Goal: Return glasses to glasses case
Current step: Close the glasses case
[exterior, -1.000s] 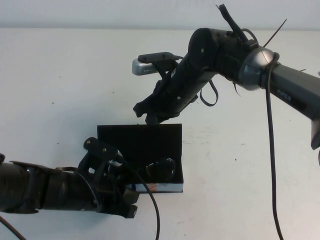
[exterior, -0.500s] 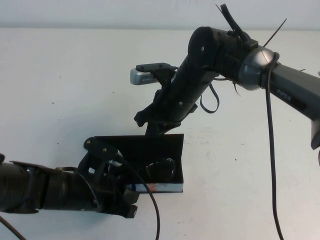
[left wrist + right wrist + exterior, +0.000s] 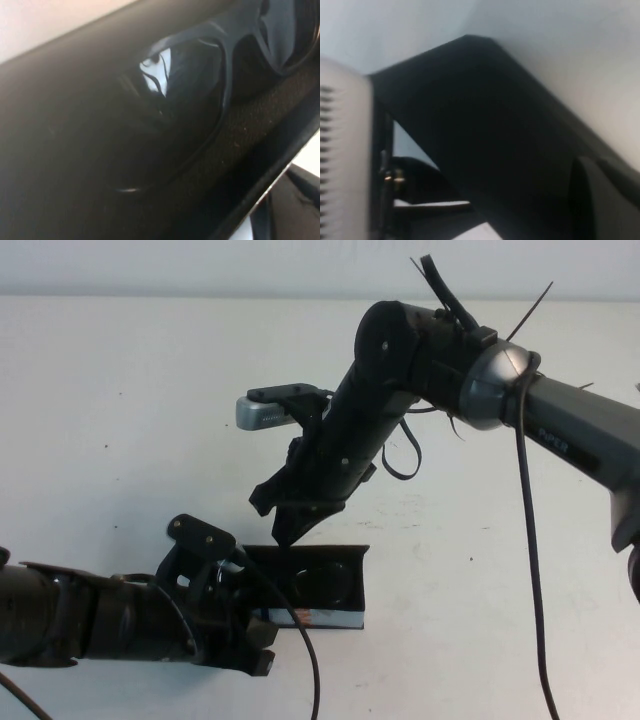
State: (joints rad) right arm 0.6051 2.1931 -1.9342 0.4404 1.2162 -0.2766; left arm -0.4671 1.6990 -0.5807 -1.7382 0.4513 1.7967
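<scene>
The glasses case (image 3: 352, 585) lies near the table's front, its printed front side (image 3: 318, 617) facing me. Its black lid (image 3: 330, 552) is tipped well forward over the box. The dark glasses (image 3: 325, 582) lie inside, partly hidden by my left gripper; the left wrist view shows them close up (image 3: 220, 85) on the black lining. My right gripper (image 3: 283, 533) is shut, its tip pressing on the lid's middle; the lid fills the right wrist view (image 3: 485, 125). My left gripper (image 3: 252, 632) is at the case's left front end, closed on its front wall, with one finger (image 3: 300, 205) outside the wall.
The white table (image 3: 120, 420) stretches to the left and back. My right arm (image 3: 560, 420) reaches in from the right, with loose cables (image 3: 530, 540) hanging over the table's right side. My left arm (image 3: 80, 620) lies along the front left edge.
My right gripper has moved level toward me, pushing the lid from upright to tipped forward over the case. The left arm and the case body have not moved.
</scene>
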